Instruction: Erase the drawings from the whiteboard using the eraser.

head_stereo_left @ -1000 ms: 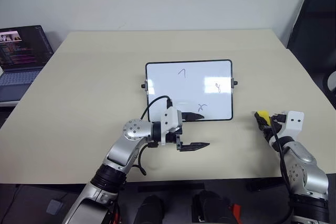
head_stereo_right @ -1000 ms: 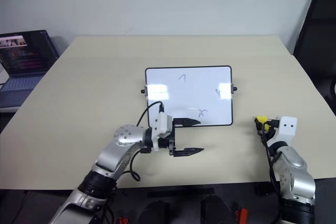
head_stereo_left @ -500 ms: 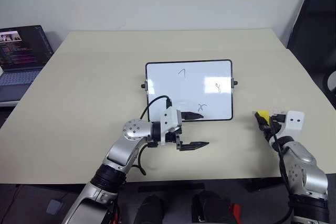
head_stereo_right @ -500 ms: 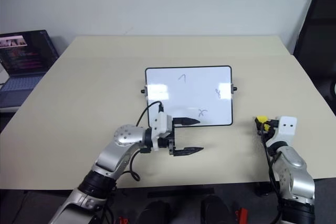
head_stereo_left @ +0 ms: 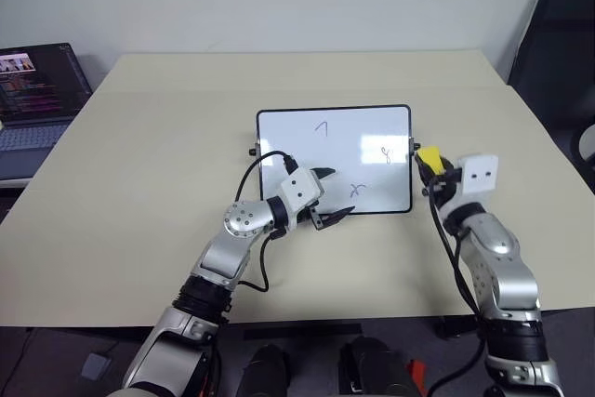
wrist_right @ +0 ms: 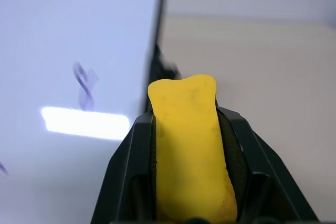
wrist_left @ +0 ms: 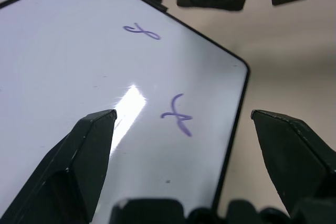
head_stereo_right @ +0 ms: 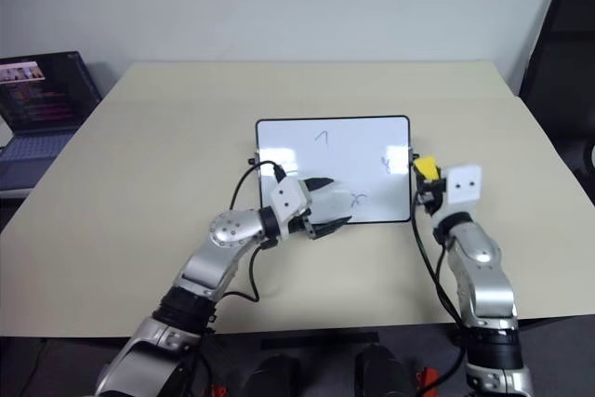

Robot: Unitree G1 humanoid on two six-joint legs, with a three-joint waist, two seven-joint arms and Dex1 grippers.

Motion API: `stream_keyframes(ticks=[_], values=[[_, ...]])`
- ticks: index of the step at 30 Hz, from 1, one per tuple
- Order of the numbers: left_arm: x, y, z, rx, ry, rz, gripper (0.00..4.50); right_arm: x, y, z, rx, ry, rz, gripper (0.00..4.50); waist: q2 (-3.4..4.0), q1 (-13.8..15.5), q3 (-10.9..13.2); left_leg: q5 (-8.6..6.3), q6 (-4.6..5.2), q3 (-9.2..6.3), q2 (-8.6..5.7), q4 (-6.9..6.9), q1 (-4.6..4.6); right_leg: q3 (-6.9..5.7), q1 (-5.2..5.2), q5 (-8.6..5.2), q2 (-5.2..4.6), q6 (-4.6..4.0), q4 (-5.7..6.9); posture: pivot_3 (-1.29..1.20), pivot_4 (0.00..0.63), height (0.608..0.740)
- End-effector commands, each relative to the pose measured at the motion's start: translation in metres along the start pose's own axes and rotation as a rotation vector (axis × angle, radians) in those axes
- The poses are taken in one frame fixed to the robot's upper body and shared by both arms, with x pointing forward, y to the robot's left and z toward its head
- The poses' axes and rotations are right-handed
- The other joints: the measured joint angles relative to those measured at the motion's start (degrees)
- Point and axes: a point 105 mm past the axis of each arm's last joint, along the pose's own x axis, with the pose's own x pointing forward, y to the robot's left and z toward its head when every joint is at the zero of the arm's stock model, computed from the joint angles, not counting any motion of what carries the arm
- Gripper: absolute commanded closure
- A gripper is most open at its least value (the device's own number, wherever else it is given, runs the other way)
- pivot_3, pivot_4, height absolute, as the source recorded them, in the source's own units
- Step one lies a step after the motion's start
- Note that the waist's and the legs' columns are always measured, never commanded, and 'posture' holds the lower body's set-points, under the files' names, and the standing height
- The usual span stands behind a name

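yellow block: the eraser is sitting pinched in the right gripper, fingers pressed tight on its two long sides, yellow end sticking out past the tips.
eraser place: hanging in the air just beside the whiteboard's right edge, near the side knob, not touching the surface as far as I can tell.
eraser handling: judging it light and a bit soft, the yellow body is looking squeezed in the right wrist view; grip on the flanks is looking fine, but pressing hard while wiping could be twisting it in the jaws.
eraser axis: long axis is running along the gripper, free end pointing forward and slightly up, toward the board's far right part.
whiteboard: glossy, stiff, propped up at a tilt on the beige table, long side running left to right; probably sliding easily if pushed sideways.
left gripper: fingers spread wide, holding nothing, hovering over the board's near edge; one finger over the white, the other past the corner over the table.
best hold for board: judging the frame's near edge or corner, to be steadying it during the wipe.
drawings: "1" stroke, "8" squiggle, "x" squiggle, all three unerased.
nearest mark: the "8", closest to the eraser.
laptop: well apart, far left.
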Motion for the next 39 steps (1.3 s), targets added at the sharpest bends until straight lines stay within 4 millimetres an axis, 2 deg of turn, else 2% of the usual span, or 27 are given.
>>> stream_keyframes(ticks=[1,8,19,23,27,39], values=[[0.005,0.004,0.011,0.035,-0.047,0.01,0.0,0.007,0.014,0.015,-0.019,-0.085,0.036,3.27,-0.04,0.02,0.02,0.0,0.0,0.0,0.0,-0.02,-0.01,-0.01,0.0,0.0,0.0,0.0,-0.04,0.0,0.15,0.74],[0.007,0.004,0.013,0.04,-0.055,-0.002,0.0,0.024,0.029,0.013,0.013,-0.09,0.057,3.27,-0.1,0.04,0.06,0.0,0.0,0.01,-0.02,-0.02,-0.05,0.02,-0.01,0.02,-0.05,0.03,-0.08,0.0,0.15,0.74],[0.003,0.01,0.014,0.044,-0.055,0.034,0.0,0.033,0.045,0.001,0.042,-0.036,0.091,3.27,-0.1,-0.01,0.06,0.0,0.0,0.0,0.02,-0.02,-0.04,0.02,-0.02,0.02,-0.01,0.03,-0.04,0.0,0.15,0.74],[0.001,0.01,0.013,0.045,-0.049,0.039,0.0,0.034,0.048,-0.014,0.033,0.046,0.112,3.27,-0.1,-0.03,0.06,0.0,0.0,0.0,0.03,-0.02,-0.02,0.02,-0.02,0.02,0.0,0.03,-0.03,0.0,0.15,0.74],[-0.002,0.012,0.014,0.046,-0.049,0.059,0.0,0.028,0.043,-0.043,-0.003,0.218,0.097,3.27,-0.12,-0.08,0.04,0.0,0.0,0.03,0.03,0.03,0.04,0.05,0.01,0.02,-0.01,0.03,0.06,0.0,0.15,0.74],[-0.01,0.009,0.012,0.033,-0.039,0.092,0.0,-0.009,0.031,-0.062,-0.024,0.38,0.112,3.27,-0.23,0.0,-0.03,0.01,0.0,-0.01,0.03,0.23,0.14,0.09,0.15,0.06,0.0,0.09,0.14,0.0,0.15,0.74]])
